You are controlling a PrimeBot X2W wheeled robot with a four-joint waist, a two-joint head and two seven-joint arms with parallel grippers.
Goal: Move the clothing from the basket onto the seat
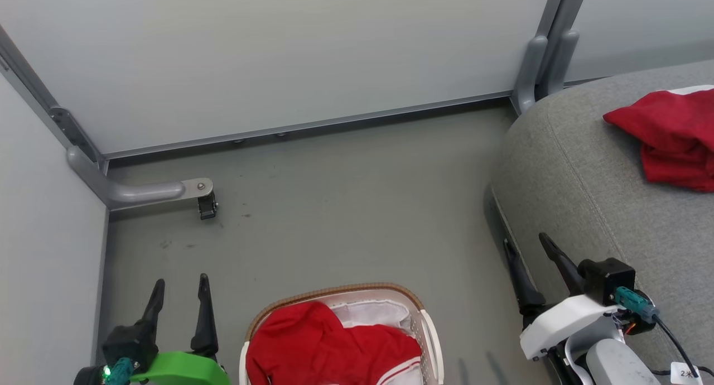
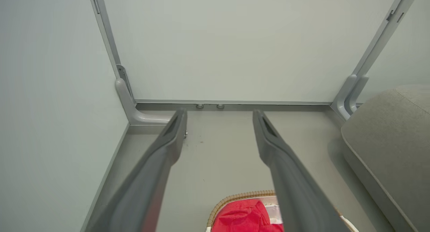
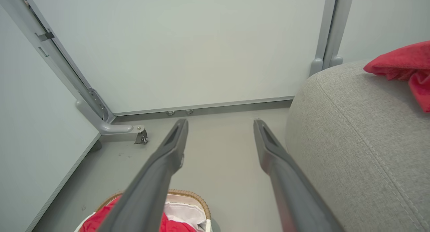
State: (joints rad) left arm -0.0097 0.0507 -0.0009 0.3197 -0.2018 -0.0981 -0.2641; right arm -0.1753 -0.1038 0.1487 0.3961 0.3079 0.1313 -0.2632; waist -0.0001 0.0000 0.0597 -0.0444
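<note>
Open grey floor [image 1: 346, 206] fills the middle of the head view, closed at 12 and 9 o'clock by pale panels [image 1: 279, 50] in grey frames. A framed foot with a small caster [image 1: 207, 206] juts onto the floor at 10 o'clock. The seat [image 1: 580, 167] takes up the 3 o'clock side, its rounded corner close to the panel post.

The basket [image 1: 334, 291] stands on the floor at 6 o'clock, cut by the bottom edge. The clothing [image 1: 323, 340] lies bunched inside it, with a white cloth [image 1: 371, 313] behind it against the far wall. A red garment [image 1: 669, 134] lies crumpled on the seat at 2 o'clock.

The left pincer [image 1: 182, 280], at 7 o'clock, is spread wide and holds nothing; the clothing lies at its 4 o'clock, near but apart. The right pincer [image 1: 525, 241], at 4 o'clock beside the seat's edge, is also spread wide and empty; the clothing lies at its 8 o'clock.

The basket is oval white perforated plastic with a brown woven-look rim. The seat is grey woven fabric with stitched seams. The clothing is soft and red with striped trim.
</note>
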